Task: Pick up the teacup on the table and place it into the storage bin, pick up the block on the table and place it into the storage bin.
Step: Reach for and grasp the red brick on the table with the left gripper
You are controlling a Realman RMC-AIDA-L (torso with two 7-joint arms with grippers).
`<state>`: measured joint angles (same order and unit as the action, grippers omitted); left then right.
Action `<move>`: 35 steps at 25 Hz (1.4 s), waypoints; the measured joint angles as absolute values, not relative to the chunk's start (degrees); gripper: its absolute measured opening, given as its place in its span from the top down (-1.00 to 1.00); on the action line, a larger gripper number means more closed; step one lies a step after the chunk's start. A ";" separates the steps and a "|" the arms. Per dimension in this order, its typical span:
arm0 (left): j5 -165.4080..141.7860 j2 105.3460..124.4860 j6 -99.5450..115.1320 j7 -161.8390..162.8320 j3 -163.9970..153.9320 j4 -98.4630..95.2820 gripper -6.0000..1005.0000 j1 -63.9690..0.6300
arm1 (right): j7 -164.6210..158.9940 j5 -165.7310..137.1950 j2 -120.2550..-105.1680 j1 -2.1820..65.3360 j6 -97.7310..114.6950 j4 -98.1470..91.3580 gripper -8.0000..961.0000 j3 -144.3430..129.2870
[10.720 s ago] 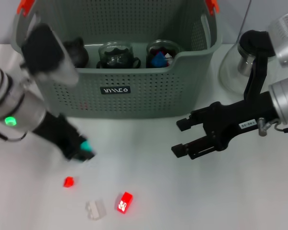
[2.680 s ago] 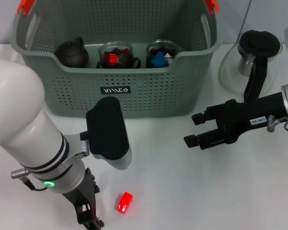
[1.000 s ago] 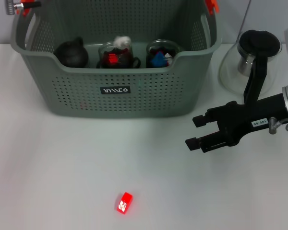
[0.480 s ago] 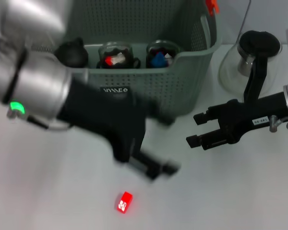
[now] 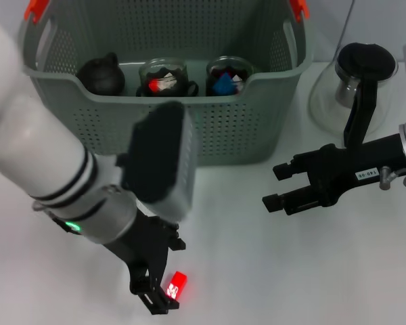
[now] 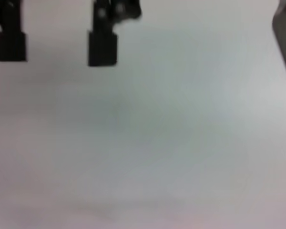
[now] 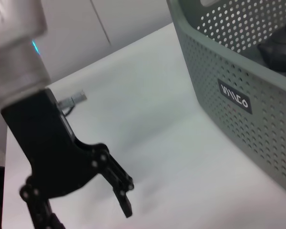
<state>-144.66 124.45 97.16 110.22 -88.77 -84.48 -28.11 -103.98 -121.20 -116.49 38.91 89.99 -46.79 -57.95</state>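
Observation:
A glowing red block lies on the white table near its front edge. My left gripper is low over the table and open, and the block sits just off its fingertips, beside the nearer finger. The right wrist view shows the same left gripper with its jaws spread. The grey-green storage bin stands at the back. It holds two glass teacups with small blocks in them. No teacup shows on the table. My right gripper hovers open to the right of the bin, holding nothing.
A dark teapot sits in the bin's left end. A glass pitcher with a black lid and handle stands at the back right, behind the right arm. The left wrist view shows two black fingers apart over bare table.
The left arm swept across the middle and came down beside the red block. The right arm has stayed put.

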 joint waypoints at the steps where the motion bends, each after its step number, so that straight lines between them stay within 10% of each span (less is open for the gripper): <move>1: -145.96 124.49 95.89 110.19 -90.64 -84.14 -0.83 -28.13 | -104.04 -121.20 -116.51 38.91 89.94 -46.78 -0.74 -57.95; 35: -152.47 124.80 85.66 110.01 -106.54 -79.25 -0.32 -29.44 | -103.73 -121.20 -116.44 37.83 89.82 -46.14 -0.74 -57.39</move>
